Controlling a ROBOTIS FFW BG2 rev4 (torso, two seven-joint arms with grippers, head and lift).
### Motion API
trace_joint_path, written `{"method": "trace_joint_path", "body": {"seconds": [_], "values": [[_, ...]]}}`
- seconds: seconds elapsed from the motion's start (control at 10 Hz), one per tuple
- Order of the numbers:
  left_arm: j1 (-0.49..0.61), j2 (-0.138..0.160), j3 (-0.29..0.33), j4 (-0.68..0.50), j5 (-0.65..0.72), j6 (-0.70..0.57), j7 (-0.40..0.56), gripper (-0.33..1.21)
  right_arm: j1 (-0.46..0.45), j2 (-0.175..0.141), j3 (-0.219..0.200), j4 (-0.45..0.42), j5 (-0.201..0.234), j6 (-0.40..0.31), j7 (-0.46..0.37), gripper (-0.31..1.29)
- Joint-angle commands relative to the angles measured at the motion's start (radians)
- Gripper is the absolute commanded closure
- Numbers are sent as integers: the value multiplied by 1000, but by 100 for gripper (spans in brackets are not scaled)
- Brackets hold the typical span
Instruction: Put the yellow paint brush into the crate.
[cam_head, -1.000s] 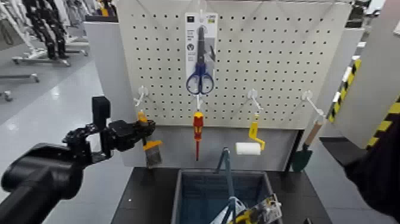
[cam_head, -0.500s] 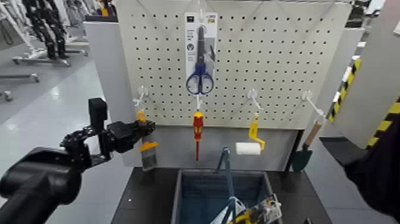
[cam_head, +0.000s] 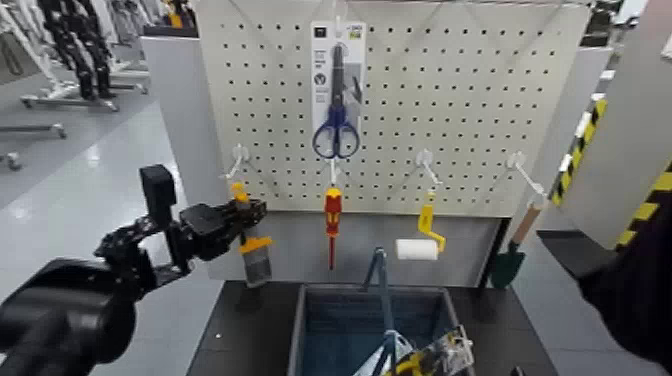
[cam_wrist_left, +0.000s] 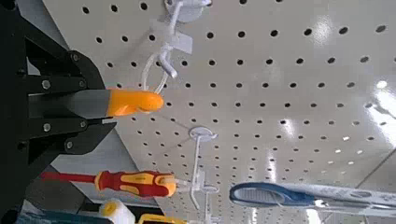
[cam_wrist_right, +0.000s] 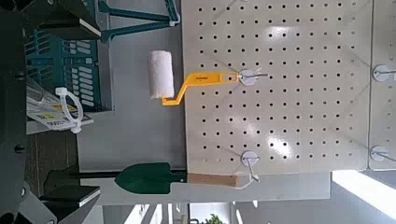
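The yellow paint brush (cam_head: 254, 245) hangs upright at the left of the pegboard, with its orange handle up and its grey bristles down. My left gripper (cam_head: 243, 213) is shut on the handle from the left. In the left wrist view the handle's orange tip (cam_wrist_left: 136, 101) sticks out past the black fingers (cam_wrist_left: 65, 70), right beside a white hook (cam_wrist_left: 166, 67). I cannot tell whether it still hangs on the hook. The blue-grey crate (cam_head: 299, 322) stands below on the dark table, right of the brush, its thin hoop handle (cam_head: 381, 285) upright. My right arm (cam_head: 640, 290) is a dark shape at the right edge.
On the pegboard hang packaged blue scissors (cam_head: 337, 100), a red-and-yellow screwdriver (cam_head: 332, 215), a yellow-handled white roller (cam_head: 420, 242) and a green trowel (cam_head: 508, 265). White and yellow packaged items (cam_head: 430, 355) lie in the crate. A striped post (cam_head: 580, 150) stands at the right.
My left gripper has risen slightly while its fingers tightened on the brush handle. The brush itself has barely moved.
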Motion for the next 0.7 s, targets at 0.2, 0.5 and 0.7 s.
{"method": "trace_joint_path", "body": {"seconds": [0.2,0.5,0.7], "values": [[74,-27,51,-162,0,62,12,115,0,0,-1,3,-4,0,0,13],[123,-50,48,-280,100,151,70,115,-2,0,0,8,-10,-5,0,13],[155,-60,28,-309,212,176,110,115,-3,0,2,12,-11,-9,0,13]]}}
